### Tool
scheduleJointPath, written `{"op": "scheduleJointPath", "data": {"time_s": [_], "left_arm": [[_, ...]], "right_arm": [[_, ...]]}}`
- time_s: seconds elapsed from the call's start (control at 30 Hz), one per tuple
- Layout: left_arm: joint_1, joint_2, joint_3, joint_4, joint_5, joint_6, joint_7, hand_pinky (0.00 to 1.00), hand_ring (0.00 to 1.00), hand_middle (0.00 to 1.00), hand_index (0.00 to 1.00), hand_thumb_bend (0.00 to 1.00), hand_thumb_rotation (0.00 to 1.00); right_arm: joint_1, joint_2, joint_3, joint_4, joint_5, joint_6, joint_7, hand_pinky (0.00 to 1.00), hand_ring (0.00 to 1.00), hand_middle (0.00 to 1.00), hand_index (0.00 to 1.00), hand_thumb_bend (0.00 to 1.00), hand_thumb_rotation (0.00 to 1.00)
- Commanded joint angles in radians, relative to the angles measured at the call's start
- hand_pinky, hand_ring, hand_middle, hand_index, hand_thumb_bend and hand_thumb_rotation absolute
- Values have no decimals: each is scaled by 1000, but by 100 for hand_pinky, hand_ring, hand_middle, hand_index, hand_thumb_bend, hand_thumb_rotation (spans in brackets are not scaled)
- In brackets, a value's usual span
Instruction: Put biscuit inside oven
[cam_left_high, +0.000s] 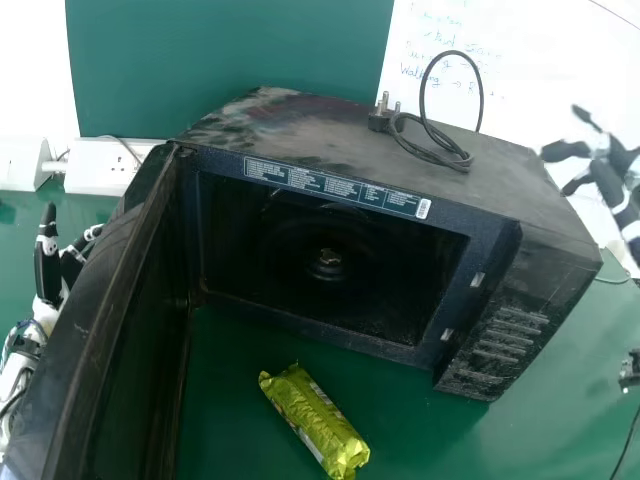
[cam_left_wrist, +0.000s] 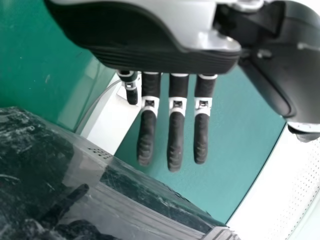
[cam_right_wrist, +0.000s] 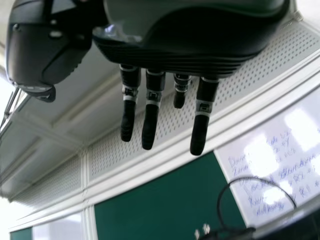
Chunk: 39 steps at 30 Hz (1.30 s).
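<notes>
A smooth green tabletop meets a green board and a handwritten whiteboard. On it stands a boxy black microwave oven, dusty and smudged, door open, a looped cable on top. The crinkled, shiny yellow-green biscuit packet lies before its cavity. Left hand and right hand are released, fingers extended.

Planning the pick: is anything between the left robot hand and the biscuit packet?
Yes, the open microwave door stands between the left robot hand, at its outer side, and the biscuit packet, on the table before the cavity.
</notes>
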Motion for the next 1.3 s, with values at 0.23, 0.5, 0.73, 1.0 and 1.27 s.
{"op": "scheduleJointPath", "data": {"time_s": [0.23, 0.5, 0.73, 1.0, 1.27], "left_arm": [[3, -3, 6, -3, 4, 6, 8, 26, 33, 41, 49, 52, 7], [2, -4, 6, 2, 5, -3, 0, 25, 33, 41, 49, 52, 7], [3, -10, 2, -10, 5, 7, 15, 25, 33, 41, 49, 52, 7], [1, -13, -1, 3, 11, -17, -6, 26, 33, 42, 49, 52, 7], [-1, -19, 1, 0, 9, -10, 0, 26, 34, 42, 49, 52, 7]], "right_arm": [[35, -57, 8, -15, 64, 33, 120, 53, 67, 74, 77, 87, 30], [46, -91, 10, 38, 105, -65, 269, 55, 68, 74, 82, 80, 37], [42, -127, 59, 76, 107, -117, 352, 57, 70, 76, 84, 90, 50], [84, -150, 83, -60, 21, 19, 322, 51, 66, 75, 83, 100, 60], [120, -181, 44, -289, -109, 287, 298, 56, 71, 77, 84, 100, 50]]}}
